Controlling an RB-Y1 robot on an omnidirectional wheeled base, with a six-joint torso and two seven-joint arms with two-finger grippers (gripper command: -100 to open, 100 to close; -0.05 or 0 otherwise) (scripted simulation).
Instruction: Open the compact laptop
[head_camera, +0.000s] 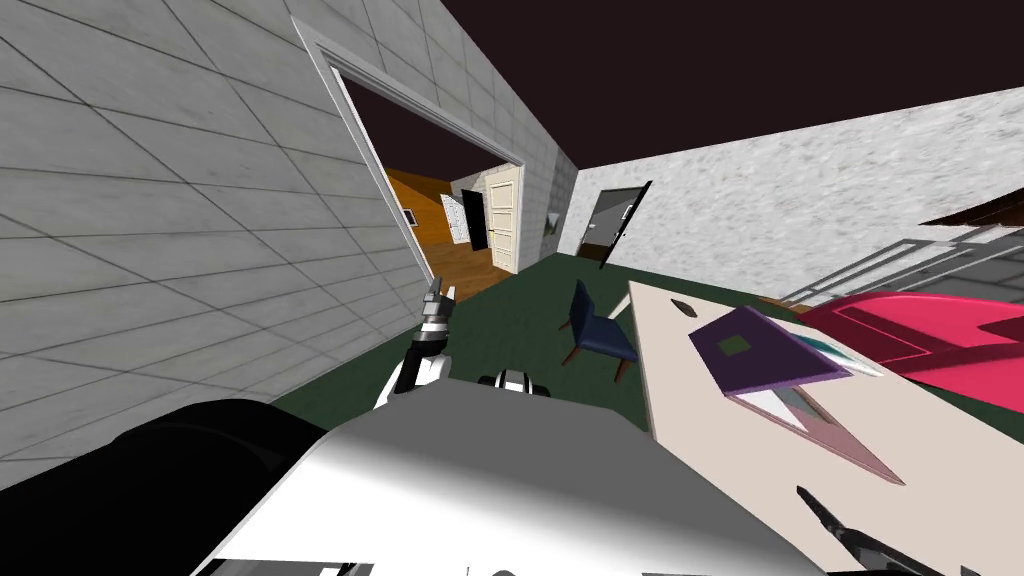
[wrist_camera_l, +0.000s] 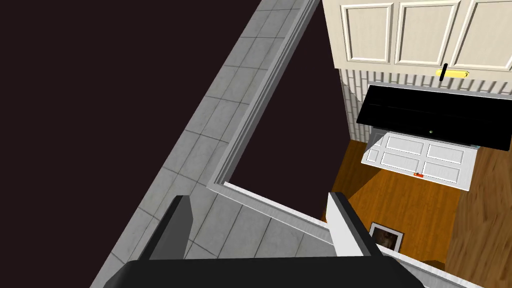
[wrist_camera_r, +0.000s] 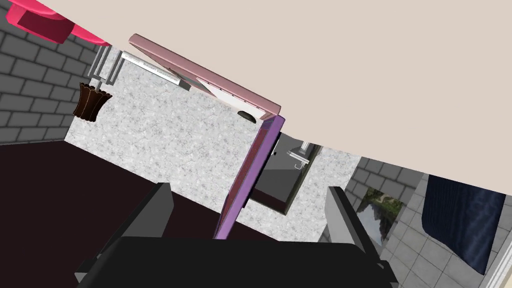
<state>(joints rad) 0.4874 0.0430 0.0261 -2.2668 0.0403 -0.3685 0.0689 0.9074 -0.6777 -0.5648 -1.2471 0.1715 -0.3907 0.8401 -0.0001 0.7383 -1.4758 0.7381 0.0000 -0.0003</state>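
Note:
The compact laptop stands partly open on the beige table (head_camera: 700, 440), its purple lid (head_camera: 770, 355) raised off a pink base (head_camera: 840, 440). In the right wrist view the lid (wrist_camera_r: 252, 165) is seen edge-on, rising from the pink base (wrist_camera_r: 200, 75). My right gripper (wrist_camera_r: 248, 190) is open, with the lid's edge beyond its fingertips (wrist_camera_r: 162, 200) and neither finger pressing it. In the head view that gripper (head_camera: 815, 500) is dark and low, near the table's front. My left gripper (head_camera: 440, 293) is raised by the grey wall, open (wrist_camera_l: 260, 199) and holding nothing.
A red-pink object (head_camera: 930, 340) stands beyond the table, and a small dark thing (head_camera: 683, 307) sits at the table's far corner. A blue chair (head_camera: 600, 335) stands on the green floor beside the table. An open doorway (head_camera: 440, 210) leads to a wood-floored room.

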